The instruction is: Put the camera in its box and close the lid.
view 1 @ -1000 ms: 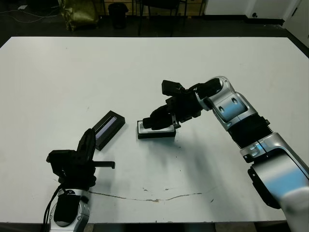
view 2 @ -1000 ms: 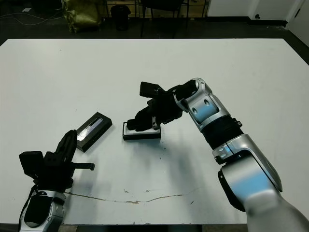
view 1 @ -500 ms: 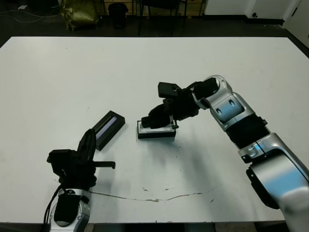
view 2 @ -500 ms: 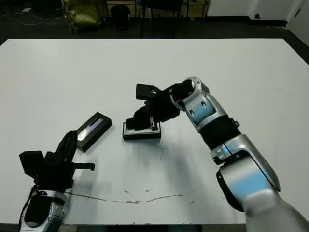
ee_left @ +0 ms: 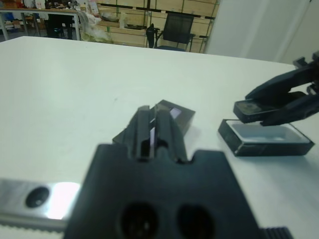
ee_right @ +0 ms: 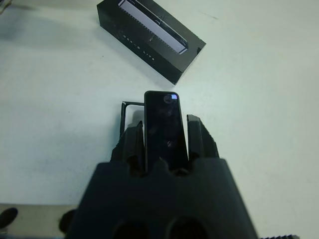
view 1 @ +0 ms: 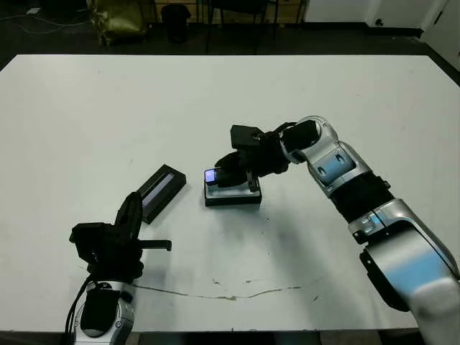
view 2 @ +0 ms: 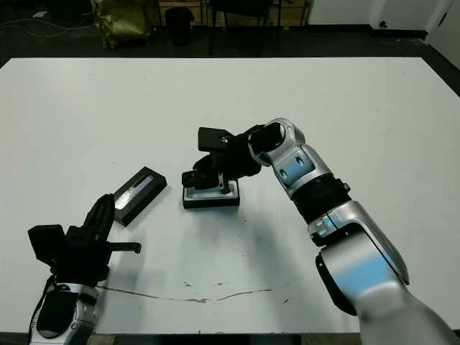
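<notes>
Three task items and two grippers, listed from the robot's left, each placed relative to the box.

Left gripper [view 1: 133, 215]: well to the left of the box and nearer the robot; fingers [ee_left: 149, 130] pressed together, nothing between them.

Lid [view 1: 161, 192]: flat on the white table [view 1: 86, 115], just left of the box and apart from it, grey stripe up, long axis slanted.

Box [view 1: 232, 195]: open, white lining showing; nothing lies in it yet.

Camera [ee_right: 163, 128]: above the box, not seated. Its long axis runs roughly along the box's, bluish screen end over the box's left end. Judged to need a shift towards the robot, then a straight descent.

Right gripper [view 1: 233, 170]: over the box, fingers clamped on the camera's two long sides. It is by far the nearer arm.
</notes>
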You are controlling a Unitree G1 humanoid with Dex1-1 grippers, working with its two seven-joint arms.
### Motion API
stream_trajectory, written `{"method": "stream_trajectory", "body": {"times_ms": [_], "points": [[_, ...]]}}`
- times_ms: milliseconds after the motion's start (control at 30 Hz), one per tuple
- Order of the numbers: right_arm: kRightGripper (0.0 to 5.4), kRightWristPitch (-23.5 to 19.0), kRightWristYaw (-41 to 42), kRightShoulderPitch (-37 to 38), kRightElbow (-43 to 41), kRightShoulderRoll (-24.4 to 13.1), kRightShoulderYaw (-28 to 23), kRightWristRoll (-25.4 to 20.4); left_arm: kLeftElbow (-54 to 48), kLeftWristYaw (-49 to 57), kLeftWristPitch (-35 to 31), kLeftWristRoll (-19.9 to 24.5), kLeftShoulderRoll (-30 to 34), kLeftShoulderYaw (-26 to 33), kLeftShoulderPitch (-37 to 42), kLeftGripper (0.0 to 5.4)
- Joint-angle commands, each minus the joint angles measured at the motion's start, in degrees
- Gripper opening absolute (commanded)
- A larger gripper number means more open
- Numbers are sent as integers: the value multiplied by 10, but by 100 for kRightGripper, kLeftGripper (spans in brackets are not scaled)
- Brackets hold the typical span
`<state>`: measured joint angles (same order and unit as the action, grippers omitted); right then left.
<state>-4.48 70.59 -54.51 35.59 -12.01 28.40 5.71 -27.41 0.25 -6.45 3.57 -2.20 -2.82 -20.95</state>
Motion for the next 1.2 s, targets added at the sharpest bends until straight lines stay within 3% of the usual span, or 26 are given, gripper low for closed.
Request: {"method": "stream_trajectory", "body": {"times_ms": [33, 533, 1033, 1200], "points": [[80, -29, 9, -1, 6, 4, 3, 6, 2, 2, -14, 1, 2, 2, -9, 0], [80, -89, 37, -4, -9, -11, -2, 4, 10, -1, -3, 1, 4, 3, -6, 0], [80, -100, 45, -4, -12, -9, 10, 19, 20, -10, 13, 7, 6, 6, -4, 0], [80, -70, 42, 4, -6, -7, 14, 23, 16, -7, 6, 8, 3, 6, -7, 0]]}}
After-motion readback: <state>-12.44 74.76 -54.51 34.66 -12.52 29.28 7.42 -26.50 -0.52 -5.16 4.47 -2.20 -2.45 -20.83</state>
